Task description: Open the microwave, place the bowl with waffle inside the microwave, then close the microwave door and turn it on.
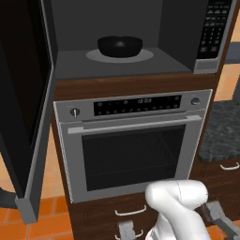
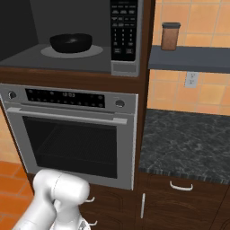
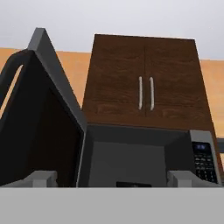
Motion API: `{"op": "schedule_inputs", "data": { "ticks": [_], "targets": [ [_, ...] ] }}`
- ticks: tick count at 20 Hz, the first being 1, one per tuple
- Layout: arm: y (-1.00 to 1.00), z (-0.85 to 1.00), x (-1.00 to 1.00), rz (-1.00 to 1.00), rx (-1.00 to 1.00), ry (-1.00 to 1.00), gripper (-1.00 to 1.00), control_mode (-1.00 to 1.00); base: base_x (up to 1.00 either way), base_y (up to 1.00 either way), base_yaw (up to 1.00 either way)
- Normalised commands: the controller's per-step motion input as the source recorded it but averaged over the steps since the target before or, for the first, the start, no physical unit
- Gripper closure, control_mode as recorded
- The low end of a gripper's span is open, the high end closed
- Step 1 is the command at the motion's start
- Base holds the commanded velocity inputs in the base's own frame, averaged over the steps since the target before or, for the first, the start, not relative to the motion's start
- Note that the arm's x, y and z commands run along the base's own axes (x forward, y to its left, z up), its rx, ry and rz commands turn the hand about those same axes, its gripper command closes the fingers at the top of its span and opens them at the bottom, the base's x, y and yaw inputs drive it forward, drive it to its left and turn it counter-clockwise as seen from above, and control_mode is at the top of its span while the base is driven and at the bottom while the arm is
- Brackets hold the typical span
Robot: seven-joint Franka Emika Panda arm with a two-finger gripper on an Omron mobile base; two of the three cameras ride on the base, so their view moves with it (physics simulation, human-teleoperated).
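1. Progress: the microwave (image 1: 126,37) stands open, with the microwave door (image 1: 26,108) swung wide to the left of the cavity.
2. Placement appears done: the bowl (image 1: 120,47) sits on the round turntable at the centre of the microwave floor, inside the cavity and left of the keypad strip (image 1: 214,30). The waffle cannot be made out inside the bowl from these angles.
3. Tool (image 3: 112,177): released, fingers spread wide and holding nothing; it points up at the microwave from below, well apart from the bowl.
4. Remaining, by my judgement: shut the microwave door, then press the start control on the keypad strip.
5. Writing: keypad markings are too small to read. The oven (image 1: 133,140) below the microwave shows a digital display, its digits blurred and not reliably legible. No brand marks visible.
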Motion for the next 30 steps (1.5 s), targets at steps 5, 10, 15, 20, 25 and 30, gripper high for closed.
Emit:
{"op": "schedule_inputs", "data": {
  "ticks": [5,10,15,20,25,30],
  "targets": [
    [1.00,-0.28,-0.07,-0.26,-0.11,-0.01,-1.00,-1.00,0.00,0.00,0.00],
    [1.00,-0.46,0.00,-0.34,-0.13,0.00,-1.00,-1.00,0.00,0.00,0.00],
    [1.00,-0.12,0.40,-0.19,-0.07,0.00,-1.00,-1.00,0.00,0.00,0.00],
    [0.97,-0.14,0.80,-0.03,0.00,0.00,-1.00,-1.00,0.00,0.00,0.00],
    [0.44,-0.24,0.77,-0.18,0.04,0.00,-1.00,-1.00,0.00,0.00,0.00],
    [-0.15,-0.21,0.21,-0.24,0.27,-0.09,-1.00,-1.00,0.00,0.00,0.00]
  ]
}}
